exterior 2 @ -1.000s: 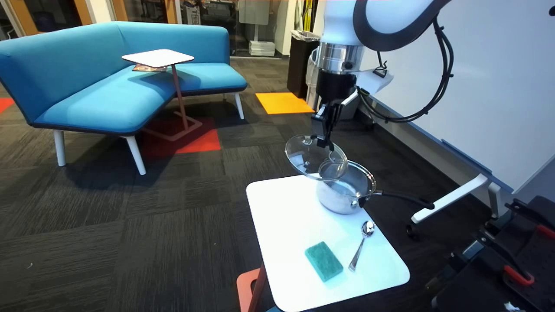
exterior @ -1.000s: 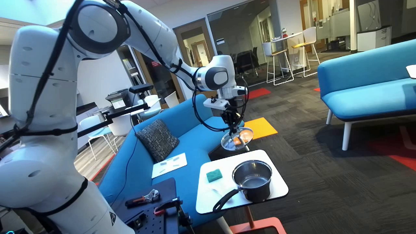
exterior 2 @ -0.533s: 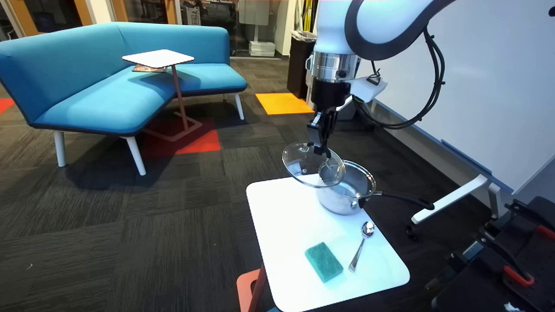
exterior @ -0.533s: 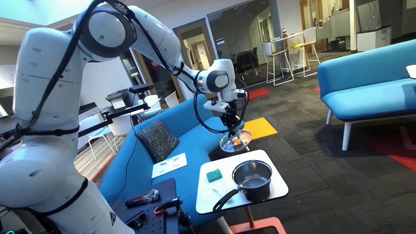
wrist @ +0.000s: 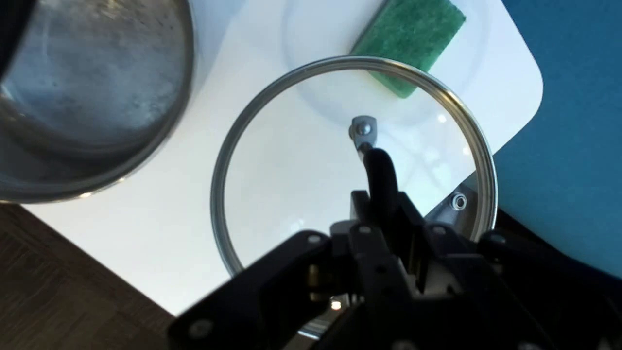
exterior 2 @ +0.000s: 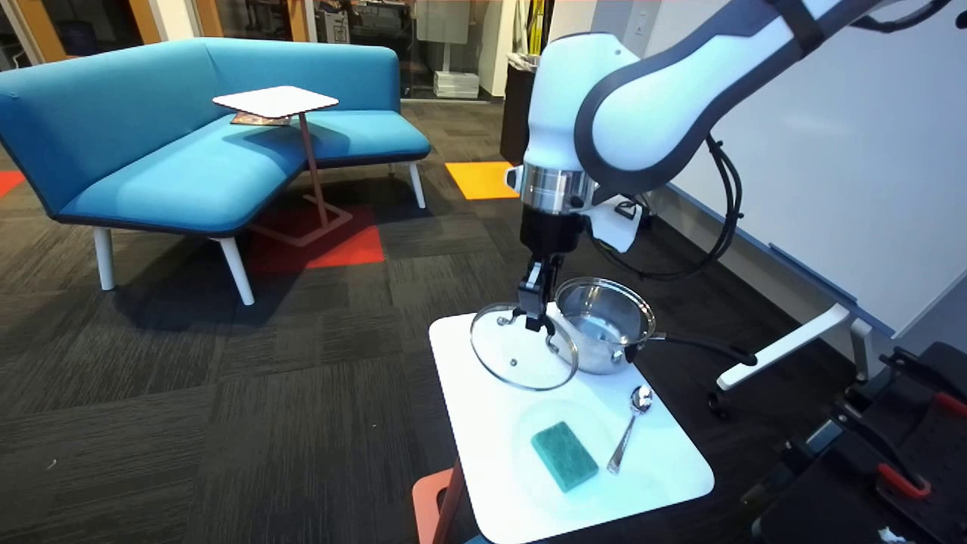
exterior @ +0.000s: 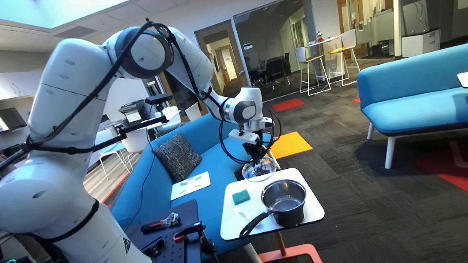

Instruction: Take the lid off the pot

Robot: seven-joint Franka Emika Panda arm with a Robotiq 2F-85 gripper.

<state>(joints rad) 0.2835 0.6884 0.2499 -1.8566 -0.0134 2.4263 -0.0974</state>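
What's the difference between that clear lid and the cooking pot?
The lid is see-through and shallow; the pot is opaque metal and deep. The gripper holds the lid, while the pot stands on the white table. The lid's arched handle sits on top; the pot's long handle sticks out sideways. Both are round, with black handles.
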